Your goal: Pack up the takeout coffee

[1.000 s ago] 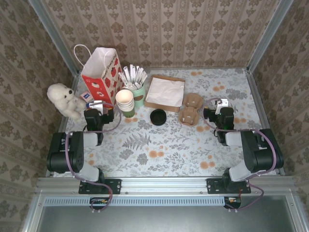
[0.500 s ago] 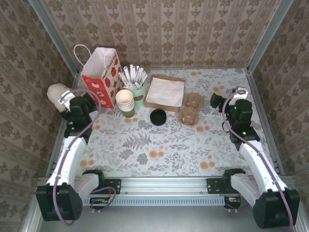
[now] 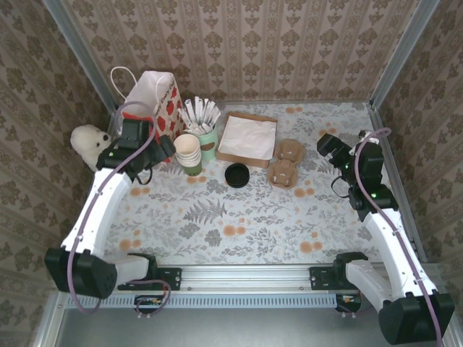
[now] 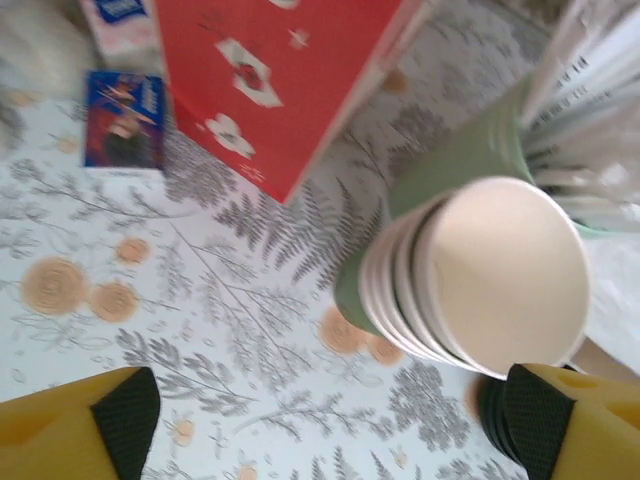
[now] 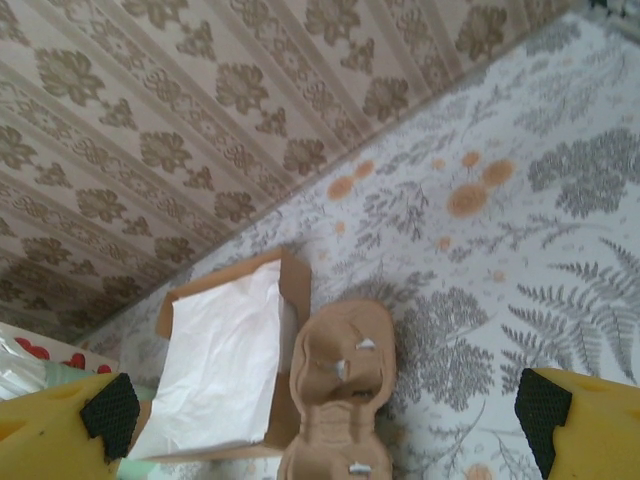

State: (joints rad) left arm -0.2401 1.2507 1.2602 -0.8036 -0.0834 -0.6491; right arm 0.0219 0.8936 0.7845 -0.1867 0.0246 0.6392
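**Task object.** A short stack of loose cup lids lies on the floral table (image 3: pixel 239 224), seen from above as a round black shape. It sits just in front of the near edge of the brown tray (image 3: pixel 246 139), which holds a white sheet. The stack of lidless cups (image 3: pixel 189 153) is to its left and the cardboard cup carrier (image 3: pixel 283 165) is to its right. Neither gripper touches it.

**Left arm.** The left gripper (image 3: pixel 165 147) hangs over the table just beside the stack of lidless cups, in front of the red paper bag (image 3: pixel 153 108). In the left wrist view its two yellow fingers (image 4: pixel 120 420) stand wide apart at the lower corners, and nothing lies between them (bare tabletop fills the gap). That view also shows:
- the stack of lidless cups (image 4: pixel 490 280), tilted in the picture, with the cream inside of the top cup facing the camera;
- the pale green pot (image 4: pixel 465 145) of white sticks directly behind the stack;
- the red paper bag (image 4: pixel 280 80) and a small blue card (image 4: pixel 125 120) lying flat beside it.

**Right arm.** The right gripper (image 3: pixel 327 143) is at the right side of the table, well apart from the lids, and points toward the carrier. In the right wrist view its fingers (image 5: pixel 545 410) are spread fully and hold nothing. The cardboard cup carrier (image 5: pixel 340 385) and the brown tray (image 5: pixel 225 360) lie ahead of them.

**Other items.** A white plush bear (image 3: pixel 88 141) sits at the left edge of the table.
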